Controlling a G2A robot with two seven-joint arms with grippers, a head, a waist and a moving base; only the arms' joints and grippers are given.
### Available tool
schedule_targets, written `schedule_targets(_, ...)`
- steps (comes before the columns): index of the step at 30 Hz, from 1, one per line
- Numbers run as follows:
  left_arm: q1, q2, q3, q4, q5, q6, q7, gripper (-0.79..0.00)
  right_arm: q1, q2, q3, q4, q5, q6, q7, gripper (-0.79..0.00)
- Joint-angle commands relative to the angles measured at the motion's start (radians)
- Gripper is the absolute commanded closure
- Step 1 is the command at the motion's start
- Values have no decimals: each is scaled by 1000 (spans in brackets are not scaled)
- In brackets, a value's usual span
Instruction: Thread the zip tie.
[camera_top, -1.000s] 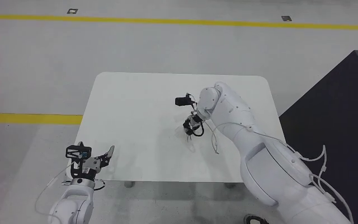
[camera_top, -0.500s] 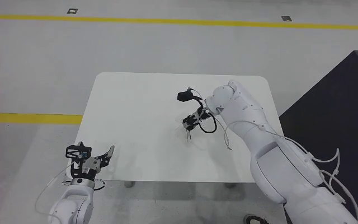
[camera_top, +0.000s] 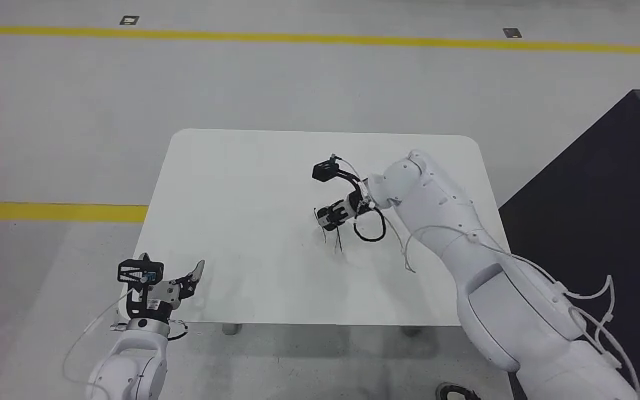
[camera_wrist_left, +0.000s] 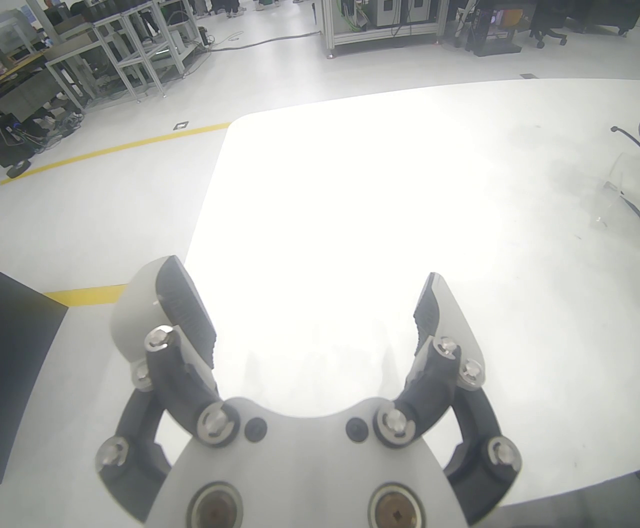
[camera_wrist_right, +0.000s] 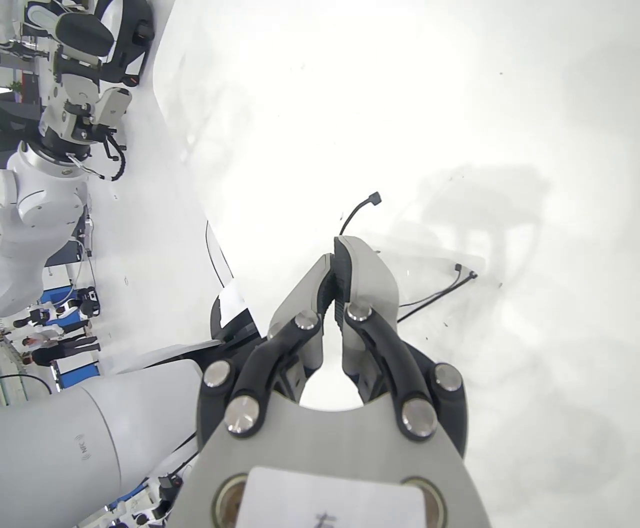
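The right gripper (camera_wrist_right: 336, 255) is closed tight on a black zip tie (camera_wrist_right: 356, 212), just above the middle of the tabletop (camera_top: 240, 200). The tie comes out at the fingertips and curves away from the gripper. Its long axis runs across the line of the closed fingers, and it ends in the small square head (camera_wrist_right: 374, 198), which stands free in the air. How much of the strap runs between the fingers, and where the tail lies, is hidden. A couple of spare ties (camera_wrist_right: 440, 295) stand up just beside the gripper, in a clear holder (camera_wrist_right: 430, 267), apart from the held one. The left gripper (camera_wrist_left: 300, 272) is spread wide and empty at the near left corner of the tabletop, well apart from the tie, with bare tabletop between. So the right arm is far nearer, and the head points out to one side of its fingertips. Threading probably depends on bringing the tail round to that free head. If the left arm is to help, it must first cross toward the middle and line up with the head.
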Motion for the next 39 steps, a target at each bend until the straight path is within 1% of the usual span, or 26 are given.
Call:
schedule_targets(1, 0, 0, 0, 0, 0, 0, 0, -785, 0, 0, 0, -1, 0, 0, 0, 0)
schedule_targets(8, 0, 0, 0, 0, 0, 0, 0, -785, 0, 0, 0, -1, 0, 0, 0, 0)
schedule_targets(11, 0, 0, 0, 0, 0, 0, 0, -785, -35, 9, 3, -49, 19, -29, -29, 0)
schedule_targets(14, 0, 0, 0, 0, 0, 0, 0, -785, -67, 36, 5, -95, 89, -53, -53, 0)
schedule_targets(16, 0, 0, 0, 0, 0, 0, 0, -785, -87, 64, -5, -143, 153, -62, -62, 0)
schedule_targets(18, 0, 0, 0, 0, 0, 0, 0, -785, -109, 102, -28, -216, 229, -68, -68, 0)
schedule_targets(19, 0, 0, 0, 0, 0, 0, 0, -785, -112, 109, -33, -228, 243, -67, -67, 0)
schedule_targets(39, 0, 0, 0, 0, 0, 0, 0, -785, -112, 109, -33, -228, 243, -67, -67, 0)
